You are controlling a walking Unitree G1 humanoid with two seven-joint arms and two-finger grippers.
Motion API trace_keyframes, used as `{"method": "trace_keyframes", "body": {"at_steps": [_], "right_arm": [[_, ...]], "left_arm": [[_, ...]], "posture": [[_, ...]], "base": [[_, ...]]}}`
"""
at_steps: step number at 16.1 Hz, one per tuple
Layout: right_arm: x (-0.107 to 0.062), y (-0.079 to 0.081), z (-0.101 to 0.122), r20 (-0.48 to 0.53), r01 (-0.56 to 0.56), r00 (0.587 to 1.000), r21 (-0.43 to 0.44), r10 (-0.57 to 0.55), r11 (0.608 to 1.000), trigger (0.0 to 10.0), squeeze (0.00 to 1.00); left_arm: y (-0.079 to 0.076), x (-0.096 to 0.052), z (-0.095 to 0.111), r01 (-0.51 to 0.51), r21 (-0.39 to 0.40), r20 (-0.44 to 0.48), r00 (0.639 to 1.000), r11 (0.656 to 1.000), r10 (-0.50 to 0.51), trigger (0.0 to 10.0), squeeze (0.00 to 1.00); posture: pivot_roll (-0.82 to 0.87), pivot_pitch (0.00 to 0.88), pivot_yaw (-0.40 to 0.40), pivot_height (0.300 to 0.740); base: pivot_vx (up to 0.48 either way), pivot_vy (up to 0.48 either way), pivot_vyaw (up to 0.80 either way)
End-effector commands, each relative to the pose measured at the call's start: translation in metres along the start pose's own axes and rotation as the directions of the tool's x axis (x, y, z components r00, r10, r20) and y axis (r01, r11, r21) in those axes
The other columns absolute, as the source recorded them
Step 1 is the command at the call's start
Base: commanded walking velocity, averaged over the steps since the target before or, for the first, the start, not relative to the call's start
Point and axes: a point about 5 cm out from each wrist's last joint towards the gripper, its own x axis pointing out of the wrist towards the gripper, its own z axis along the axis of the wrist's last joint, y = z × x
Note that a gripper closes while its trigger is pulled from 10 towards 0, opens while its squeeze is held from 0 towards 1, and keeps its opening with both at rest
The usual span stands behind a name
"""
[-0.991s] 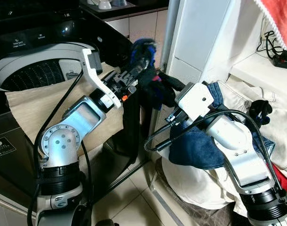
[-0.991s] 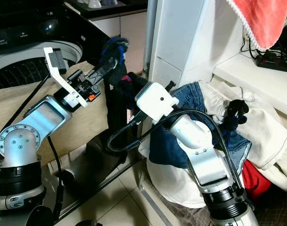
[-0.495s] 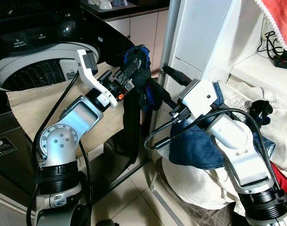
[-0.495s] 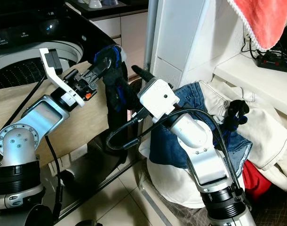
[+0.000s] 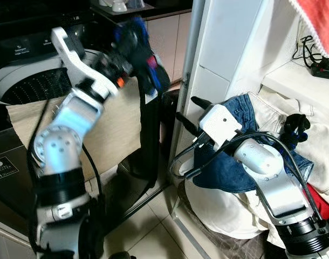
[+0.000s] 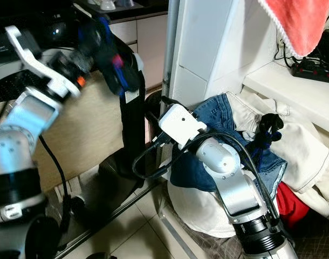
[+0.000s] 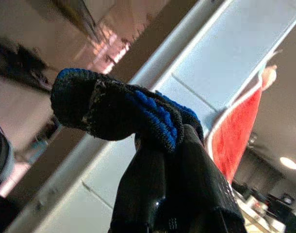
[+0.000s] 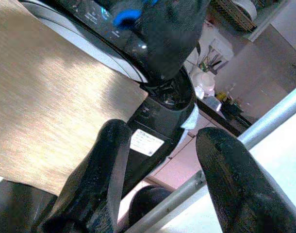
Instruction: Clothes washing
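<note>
My left gripper (image 5: 131, 39) is raised beside the washer's control panel, shut on a black garment with blue knit parts (image 5: 149, 73) that hangs down from it. In the left wrist view the same garment (image 7: 123, 109) is bunched over the fingertips. The top-loading washer's open drum (image 5: 29, 86) lies to the left, below the gripper. My right gripper (image 5: 189, 111) is open and holds nothing. It points left, just in front of blue jeans (image 5: 229, 172) on the clothes pile. The right wrist view shows its two fingers (image 8: 97, 179) spread wide.
A tan panel (image 5: 110, 127) leans over the washer's front, with the washer's own black side edge beside it. A white pillar (image 5: 229, 43) rises between the washer and the pile of white clothes (image 5: 323, 151). A black glove (image 5: 294, 127) lies on the pile. A red towel (image 5: 318, 21) hangs above.
My left arm has swung up and to the left, carrying the black and blue garment from beside the pillar to the washer. My right gripper has dropped lower, away from the garment.
</note>
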Motion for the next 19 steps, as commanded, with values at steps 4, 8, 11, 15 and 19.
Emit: {"method": "trace_keyframes", "body": {"at_steps": [4,8,11,15,19], "right_arm": [[0.007,-0.003,0.02,0.084,0.009,0.996,0.052,-0.013,0.999,10.0,0.0],[0.018,0.001,0.046,0.164,-0.06,0.986,0.143,0.036,0.988,10.0,0.0],[0.018,0.003,0.05,0.171,-0.063,0.985,0.148,0.037,0.987,10.0,0.0],[0.017,0.005,0.05,0.148,-0.062,0.988,0.15,0.04,0.987,10.0,0.0],[0.016,0.005,0.048,0.131,-0.06,0.991,0.149,0.04,0.987,10.0,0.0]], "left_arm": [[0.046,0.014,0.058,-0.287,0.821,0.135,0.938,0.494,0.321,0.0,0.0],[0.08,0.018,0.079,-0.108,0.988,0.047,0.899,0.115,0.436,10.0,0.0],[0.088,0.02,0.077,-0.066,0.99,0.009,0.916,0.127,0.402,10.0,1.0],[0.09,0.029,0.081,-0.026,0.997,-0.009,0.908,0.077,0.419,10.0,1.0],[0.096,0.027,0.079,-0.014,0.995,-0.034,0.892,0.103,0.45,10.0,1.0]], "posture": [[0.01,0.0,-0.031,0.74],[0.01,0.0,-0.018,0.74],[0.01,0.0,-0.017,0.74],[0.0,0.0,-0.013,0.74],[-0.01,0.0,-0.007,0.74]], "base": [[0.0,0.0,0.0],[0.0,0.0,0.0],[0.0,0.0,0.0],[0.0,0.0,0.0],[0.0,0.0,0.0]]}}
